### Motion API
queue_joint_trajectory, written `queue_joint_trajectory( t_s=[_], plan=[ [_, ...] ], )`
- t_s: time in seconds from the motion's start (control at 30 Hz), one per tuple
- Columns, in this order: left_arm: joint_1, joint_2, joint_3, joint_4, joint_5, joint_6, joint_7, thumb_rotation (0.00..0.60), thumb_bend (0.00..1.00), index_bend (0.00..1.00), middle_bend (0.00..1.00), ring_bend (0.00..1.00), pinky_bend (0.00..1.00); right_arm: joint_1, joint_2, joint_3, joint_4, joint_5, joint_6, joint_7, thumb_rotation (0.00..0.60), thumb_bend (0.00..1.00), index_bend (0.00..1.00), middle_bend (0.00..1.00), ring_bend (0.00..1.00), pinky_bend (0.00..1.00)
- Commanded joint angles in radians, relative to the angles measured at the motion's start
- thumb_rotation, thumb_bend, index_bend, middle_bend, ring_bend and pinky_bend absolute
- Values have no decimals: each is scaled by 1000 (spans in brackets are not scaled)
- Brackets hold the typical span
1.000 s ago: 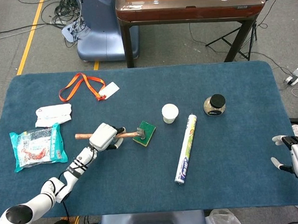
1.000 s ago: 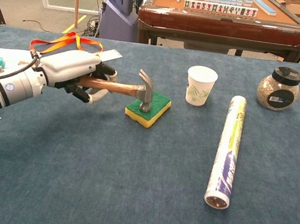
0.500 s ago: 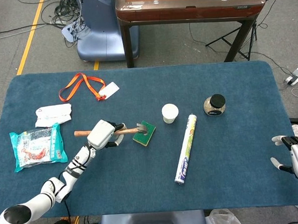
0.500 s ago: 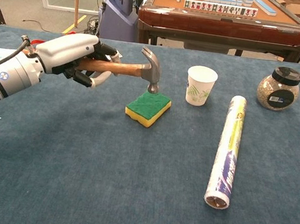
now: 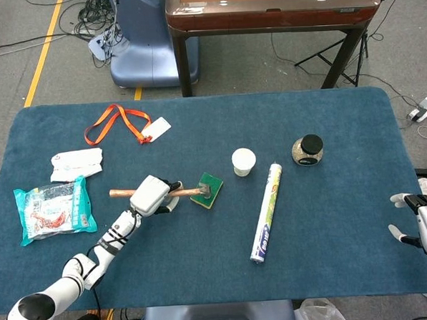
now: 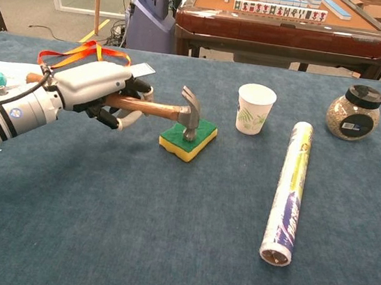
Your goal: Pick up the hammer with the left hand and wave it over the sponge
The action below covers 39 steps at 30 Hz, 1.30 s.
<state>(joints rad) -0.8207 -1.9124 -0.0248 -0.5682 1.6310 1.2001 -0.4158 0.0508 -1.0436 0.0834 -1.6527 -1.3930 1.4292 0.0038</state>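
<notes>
My left hand (image 5: 150, 196) (image 6: 97, 91) grips the wooden handle of the hammer (image 5: 189, 192) (image 6: 154, 109) near its middle. The steel head (image 6: 190, 112) is down on, or just above, the top of the green and yellow sponge (image 5: 213, 182) (image 6: 201, 137), which lies flat on the blue table. The handle's free end sticks out to the left of the hand. My right hand (image 5: 426, 227) rests at the table's right edge in the head view, fingers spread, holding nothing.
A paper cup (image 6: 255, 108) stands right of the sponge, then a foil roll (image 6: 287, 191) and a black-lidded jar (image 6: 352, 111). At the left lie an orange lanyard (image 5: 118, 124), a white packet (image 5: 76, 164) and a snack bag (image 5: 53, 210). A mahjong table (image 6: 284, 18) stands behind.
The hammer rose above the sponge half a second ago and has swung back down, so its head is low over the sponge again. The right hand has not moved.
</notes>
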Motion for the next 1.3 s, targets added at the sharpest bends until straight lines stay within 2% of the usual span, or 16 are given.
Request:
queue_joint_trajectory(
  t_s=[0.03, 0.37, 0.6, 0.87, 1.2, 1.3],
  plan=[
    [1, -9, 8, 18, 2, 0, -2, 600, 571, 730, 777, 680, 746, 0, 0, 0, 0, 0, 0, 0, 600, 174, 364, 414, 312, 328],
    [6, 42, -20, -19, -11, 76, -39, 600, 570, 730, 777, 680, 746, -1, 2, -2, -1, -4, 1, 6, 600, 174, 364, 414, 312, 328],
    [35, 80, -21, -40, -35, 67, -26, 600, 570, 730, 777, 680, 746, -1, 3, -3, -2, -6, 0, 5, 600, 174, 364, 414, 312, 328],
    [78, 70, 3, 26, -56, 6, -22, 600, 570, 730, 777, 680, 746, 2, 3, -4, -3, -3, -6, 0, 600, 174, 364, 414, 312, 328],
    [102, 38, 12, 111, -65, -17, -41, 600, 570, 729, 777, 678, 746, 4, 2, -5, -7, -1, -10, -6, 600, 174, 364, 414, 312, 328],
    [109, 35, 7, 105, -74, -26, -39, 600, 532, 685, 748, 643, 745, 4, 3, -6, -8, -2, -11, -5, 600, 174, 364, 414, 312, 328]
  ],
)
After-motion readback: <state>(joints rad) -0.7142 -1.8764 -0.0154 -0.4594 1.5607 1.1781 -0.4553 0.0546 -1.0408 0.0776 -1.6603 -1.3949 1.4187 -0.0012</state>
